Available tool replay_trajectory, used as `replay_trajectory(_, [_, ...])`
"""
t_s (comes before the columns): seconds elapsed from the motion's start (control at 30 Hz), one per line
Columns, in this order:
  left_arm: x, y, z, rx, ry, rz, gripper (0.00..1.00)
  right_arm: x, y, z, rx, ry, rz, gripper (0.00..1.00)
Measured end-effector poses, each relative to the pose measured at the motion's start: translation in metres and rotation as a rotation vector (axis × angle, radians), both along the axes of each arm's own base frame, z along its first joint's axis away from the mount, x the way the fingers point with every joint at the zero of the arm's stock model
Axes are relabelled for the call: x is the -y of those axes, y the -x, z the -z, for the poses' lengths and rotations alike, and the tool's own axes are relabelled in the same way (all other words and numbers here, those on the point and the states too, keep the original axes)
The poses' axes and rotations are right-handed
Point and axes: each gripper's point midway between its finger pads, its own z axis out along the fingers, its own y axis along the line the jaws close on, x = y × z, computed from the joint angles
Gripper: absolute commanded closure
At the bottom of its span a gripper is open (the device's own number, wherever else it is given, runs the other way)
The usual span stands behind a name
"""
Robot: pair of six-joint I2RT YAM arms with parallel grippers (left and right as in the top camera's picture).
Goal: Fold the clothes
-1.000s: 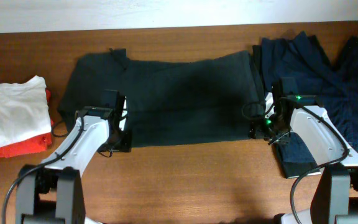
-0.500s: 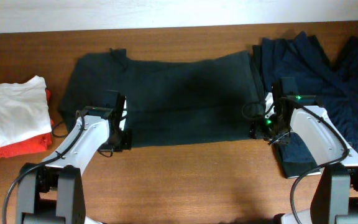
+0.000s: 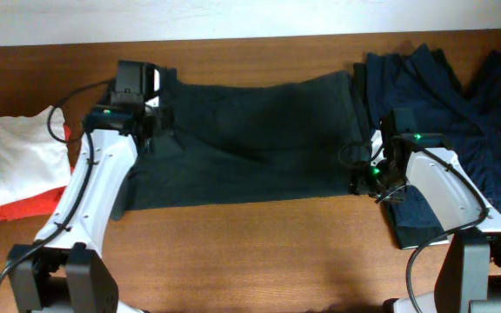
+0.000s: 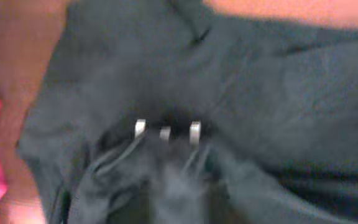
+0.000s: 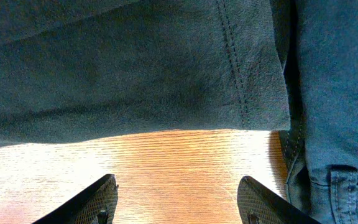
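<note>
Brown wood table, white wall strip along the far edge. Black T-shirt lies across the middle of the table, its left end lifted and bunched at the left gripper, long side running left-right, with mild creases and no lettering visible on the upward face. Left gripper is over the shirt's upper-left area, near the sleeve, with the arm reaching in across the shirt's left edge. The left wrist view is blurred: dark cloth bunched right in front of the camera, fingers nearly closed and clamped on the fabric. Right gripper is at the shirt's near-right corner, fingers spread wide over bare wood, just off the stitched hem and holding nothing. Navy-blue garment sits wrinkled at the right end of the table, its edge right against the shirt's right side; a denim-like seam shows at the right of the right wrist view. Folded white piece lies on top of a red piece at the far left, apart from the shirt.
</note>
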Motion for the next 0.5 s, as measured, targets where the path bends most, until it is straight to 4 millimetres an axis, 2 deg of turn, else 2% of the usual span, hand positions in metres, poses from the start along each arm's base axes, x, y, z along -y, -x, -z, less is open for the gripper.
replay_trajectory(0.2, [-0.009,0.043,0.021,-0.198,-0.033,-0.009,0.07,0.0,0.0,0.0,0.0,0.0,0.0,0.34])
replay_trajectory(0.33, [-0.015,0.061,0.027,-0.274,-0.041,-0.034,0.05,0.0,0.0,0.0,-0.001,0.0,0.0,0.34])
replay_trajectory(0.4, [-0.028,0.064,0.029,-0.284,-0.035,-0.097,0.05,0.0,-0.002,0.0,0.009,0.0,0.0,0.38])
replay_trajectory(0.5, [-0.059,0.072,0.036,-0.301,-0.006,-0.247,0.05,0.001,-0.021,-0.002,0.087,0.005,0.001,0.39])
